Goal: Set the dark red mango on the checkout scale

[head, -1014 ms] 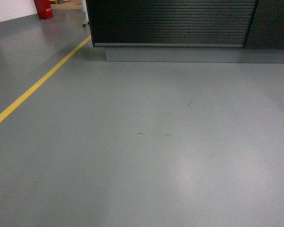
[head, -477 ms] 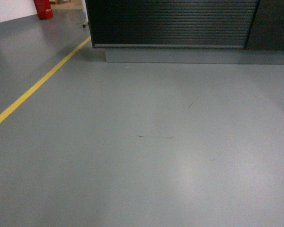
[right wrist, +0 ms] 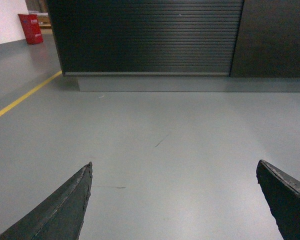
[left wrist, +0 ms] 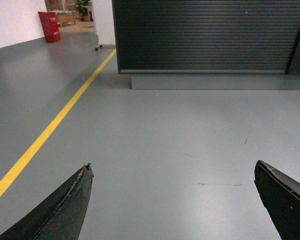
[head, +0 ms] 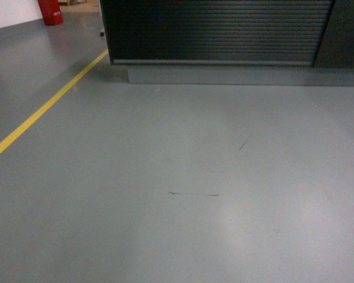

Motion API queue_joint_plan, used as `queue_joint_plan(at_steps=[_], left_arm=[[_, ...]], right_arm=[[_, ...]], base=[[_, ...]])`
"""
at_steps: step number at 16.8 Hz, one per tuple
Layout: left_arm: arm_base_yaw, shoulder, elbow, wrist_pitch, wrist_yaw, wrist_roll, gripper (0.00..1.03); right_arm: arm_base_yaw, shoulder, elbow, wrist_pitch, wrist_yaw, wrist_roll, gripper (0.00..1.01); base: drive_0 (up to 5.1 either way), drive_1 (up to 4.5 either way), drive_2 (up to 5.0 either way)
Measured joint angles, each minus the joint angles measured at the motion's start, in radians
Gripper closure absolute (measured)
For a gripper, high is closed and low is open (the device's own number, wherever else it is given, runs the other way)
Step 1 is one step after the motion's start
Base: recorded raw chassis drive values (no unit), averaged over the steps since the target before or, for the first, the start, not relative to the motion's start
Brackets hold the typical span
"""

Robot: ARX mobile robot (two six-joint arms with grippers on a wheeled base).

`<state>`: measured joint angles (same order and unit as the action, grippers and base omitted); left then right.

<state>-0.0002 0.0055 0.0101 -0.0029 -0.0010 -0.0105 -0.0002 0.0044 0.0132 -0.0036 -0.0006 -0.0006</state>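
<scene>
The checkout (head: 212, 29) stands ahead across the grey floor, a black counter with a ribbed dark front and a grey base; it also fills the top of the left wrist view (left wrist: 205, 35) and the right wrist view (right wrist: 150, 35). Only its front shows, not its top. The dark red mango and the scale are out of view. My left gripper (left wrist: 172, 167) is open over bare floor with nothing between its fingers. My right gripper (right wrist: 174, 167) is open too, and empty. Neither gripper shows in the head view.
A yellow floor line (head: 41, 112) runs diagonally at the left. A red bin (head: 50, 10) stands at the far left by a white wall. Grey floor (head: 183, 177) with thin dark scuff marks lies between me and the counter.
The counter's base and the floor scuffs have slid lower in the head view and the view has shifted a little sideways, so the counter looks nearer.
</scene>
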Motion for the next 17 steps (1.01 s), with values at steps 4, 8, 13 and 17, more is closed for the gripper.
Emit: queue_joint_plan(at_steps=[4,8,13,17], left_arm=[[0.0,0.0,0.0,0.001,0.0,0.0,0.05],[0.0,0.0,0.0,0.0,0.0,0.0,0.05],[0.0,0.0,0.0,-0.002,-0.001,0.0,0.05],[0.0,0.0,0.0,-0.001,0.0,0.0,0.05]], right_arm=[[0.0,0.0,0.0,0.0,0.0,0.0,0.03],[0.0,0.0,0.0,0.003,0.0,0.0,0.03],[0.0,0.0,0.0,0.001,0.0,0.0,0.03],[0.0,0.0,0.0,-0.002,0.0,0.0,0.03]], base=[[0.0,4.3,-4.3],[0.0,4.32,-4.3],[0.0,4.34,-4.3],[0.0,4.3,-4.4]])
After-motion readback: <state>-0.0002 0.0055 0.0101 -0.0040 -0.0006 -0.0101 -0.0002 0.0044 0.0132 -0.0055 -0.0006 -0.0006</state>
